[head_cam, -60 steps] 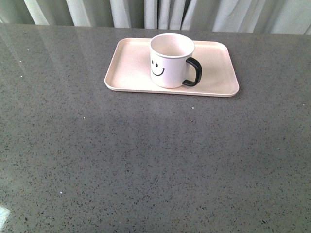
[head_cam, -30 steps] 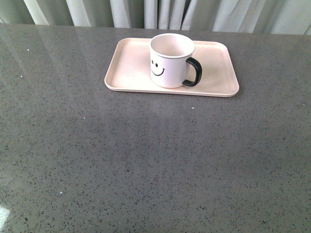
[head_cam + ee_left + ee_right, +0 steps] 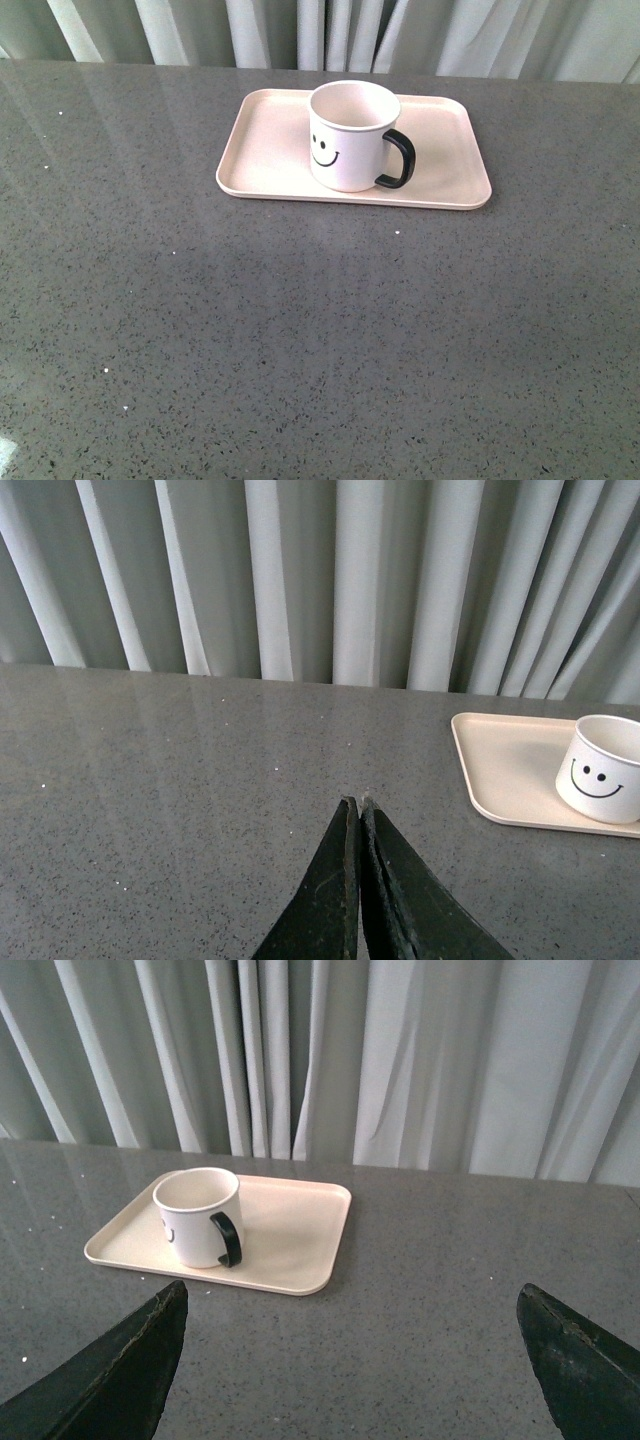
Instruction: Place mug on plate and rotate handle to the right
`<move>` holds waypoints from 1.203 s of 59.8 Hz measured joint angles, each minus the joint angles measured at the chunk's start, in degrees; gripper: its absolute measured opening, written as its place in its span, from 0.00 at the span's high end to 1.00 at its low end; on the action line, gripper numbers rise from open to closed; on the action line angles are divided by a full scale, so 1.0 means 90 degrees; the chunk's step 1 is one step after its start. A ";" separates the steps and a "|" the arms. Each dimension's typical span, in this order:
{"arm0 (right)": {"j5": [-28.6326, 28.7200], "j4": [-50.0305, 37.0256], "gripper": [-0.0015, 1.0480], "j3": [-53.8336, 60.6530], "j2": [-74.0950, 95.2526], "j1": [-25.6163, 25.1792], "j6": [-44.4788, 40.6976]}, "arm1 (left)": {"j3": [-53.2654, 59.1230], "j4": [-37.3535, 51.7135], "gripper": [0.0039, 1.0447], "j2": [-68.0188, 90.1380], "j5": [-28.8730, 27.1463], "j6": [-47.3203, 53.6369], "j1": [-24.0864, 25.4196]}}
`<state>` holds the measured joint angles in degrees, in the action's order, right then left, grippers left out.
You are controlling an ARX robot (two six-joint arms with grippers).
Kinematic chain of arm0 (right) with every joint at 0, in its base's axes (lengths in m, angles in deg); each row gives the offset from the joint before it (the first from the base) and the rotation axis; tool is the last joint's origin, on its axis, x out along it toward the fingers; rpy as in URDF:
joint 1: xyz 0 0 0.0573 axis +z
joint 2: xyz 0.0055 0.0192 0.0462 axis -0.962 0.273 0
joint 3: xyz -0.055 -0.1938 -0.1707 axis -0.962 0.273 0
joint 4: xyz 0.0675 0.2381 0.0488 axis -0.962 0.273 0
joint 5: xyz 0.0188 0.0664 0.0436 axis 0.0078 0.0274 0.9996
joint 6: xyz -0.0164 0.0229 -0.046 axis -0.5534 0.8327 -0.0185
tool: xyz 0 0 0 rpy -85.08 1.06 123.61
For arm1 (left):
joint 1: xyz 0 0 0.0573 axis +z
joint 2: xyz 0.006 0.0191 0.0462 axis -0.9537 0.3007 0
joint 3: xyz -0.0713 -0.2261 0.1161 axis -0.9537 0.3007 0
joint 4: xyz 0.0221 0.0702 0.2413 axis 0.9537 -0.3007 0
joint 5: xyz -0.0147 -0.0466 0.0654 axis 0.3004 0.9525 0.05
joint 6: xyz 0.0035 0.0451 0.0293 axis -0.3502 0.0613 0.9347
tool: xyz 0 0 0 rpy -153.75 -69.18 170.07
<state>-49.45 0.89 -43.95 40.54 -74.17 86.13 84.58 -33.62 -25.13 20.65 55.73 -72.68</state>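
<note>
Our left hand (image 3: 358, 806) is resting pressed together and our right hand (image 3: 350, 1295) is gaping wide, both well apart from the mug (image 3: 348, 140), which is standing upright on the plate (image 3: 270, 150), handle (image 3: 398, 160) pointing right, so we are judging the task finished.
</note>
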 joint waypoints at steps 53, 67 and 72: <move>0.1834 0.1375 0.09 -0.6050 0.9054 0.0090 -0.0772 | 0.0000 0.0002 0.09 -0.0005 0.0000 0.0005 0.0000; 0.1192 0.2106 0.09 -0.8614 1.1890 0.0542 -0.0182 | 0.0000 0.0002 0.09 -0.0005 0.0000 0.0005 0.0000; 0.1107 0.2259 0.09 -0.9071 1.2361 0.0600 -0.0061 | 0.0000 0.0002 0.09 -0.0005 0.0000 0.0005 0.0000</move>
<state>-39.48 21.22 -125.59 151.80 -68.77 85.59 84.58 -33.60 -25.18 20.65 55.78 -72.68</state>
